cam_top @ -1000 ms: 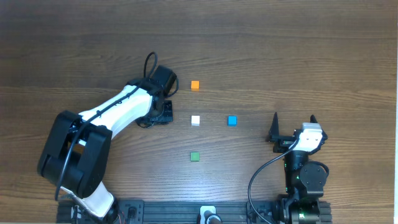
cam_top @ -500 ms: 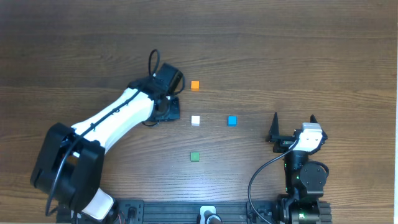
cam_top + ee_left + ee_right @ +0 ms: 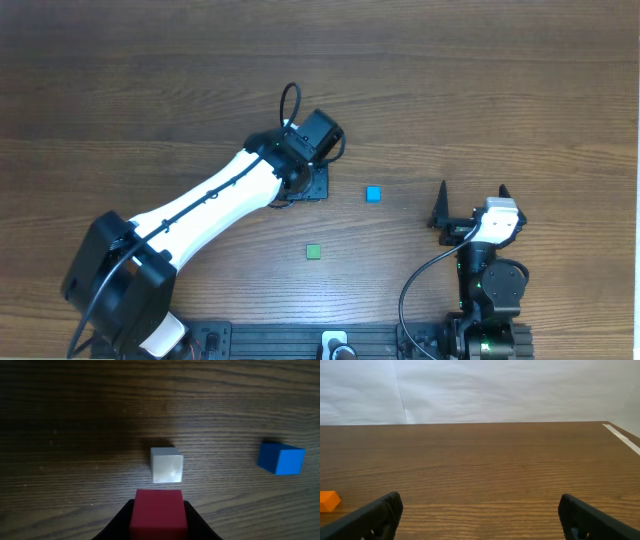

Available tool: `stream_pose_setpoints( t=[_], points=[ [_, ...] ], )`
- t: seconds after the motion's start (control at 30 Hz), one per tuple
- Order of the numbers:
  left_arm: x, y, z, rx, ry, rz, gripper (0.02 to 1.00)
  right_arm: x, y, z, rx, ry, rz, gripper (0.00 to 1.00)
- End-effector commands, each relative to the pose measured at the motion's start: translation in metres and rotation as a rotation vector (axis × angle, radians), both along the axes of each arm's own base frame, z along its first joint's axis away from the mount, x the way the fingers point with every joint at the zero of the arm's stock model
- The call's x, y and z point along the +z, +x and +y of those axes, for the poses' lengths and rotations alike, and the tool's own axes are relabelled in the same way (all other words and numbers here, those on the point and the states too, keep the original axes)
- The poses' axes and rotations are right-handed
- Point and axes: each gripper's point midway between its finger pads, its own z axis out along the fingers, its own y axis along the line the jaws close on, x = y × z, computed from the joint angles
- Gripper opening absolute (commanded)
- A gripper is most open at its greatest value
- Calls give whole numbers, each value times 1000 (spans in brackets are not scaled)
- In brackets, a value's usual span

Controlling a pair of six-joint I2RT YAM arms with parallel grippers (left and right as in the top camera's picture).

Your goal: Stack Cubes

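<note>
Near the middle of the tabletop (image 3: 520,80), the left gripper (image 3: 157,522) clamps a red cube (image 3: 157,509) just beside the white cube (image 3: 166,465), with the blue cube (image 3: 280,458) well apart. The right gripper (image 3: 480,517) has its fingers spread wide, empty.

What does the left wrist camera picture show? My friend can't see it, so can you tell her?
The left end effector holds a red cube in its grip. A white cube sits on the dark wooden table close by, and a blue cube sits farther off, apart from both.
</note>
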Motion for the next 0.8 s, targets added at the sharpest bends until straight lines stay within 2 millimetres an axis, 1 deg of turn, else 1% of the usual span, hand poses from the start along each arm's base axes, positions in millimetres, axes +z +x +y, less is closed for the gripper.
stream_pose_setpoints(
  t=[0.03, 0.27, 0.47, 0.6, 0.8],
  points=[
    [0, 4, -10, 18, -9, 3, 40, -2, 0, -3, -18, 5, 5, 991],
    [-12, 7, -11, 23, 18, 18, 40, -2, 0, -3, -18, 5, 5, 991],
    [-18, 12, -17, 17, 31, 26, 38, -2, 0, -3, -18, 5, 5, 991],
    [-25, 11, -16, 18, 48, 39, 38, -2, 0, -3, -18, 5, 5, 993],
    [-30, 11, -14, 19, 62, 45, 38, -2, 0, -3, -18, 5, 5, 991]
  ],
)
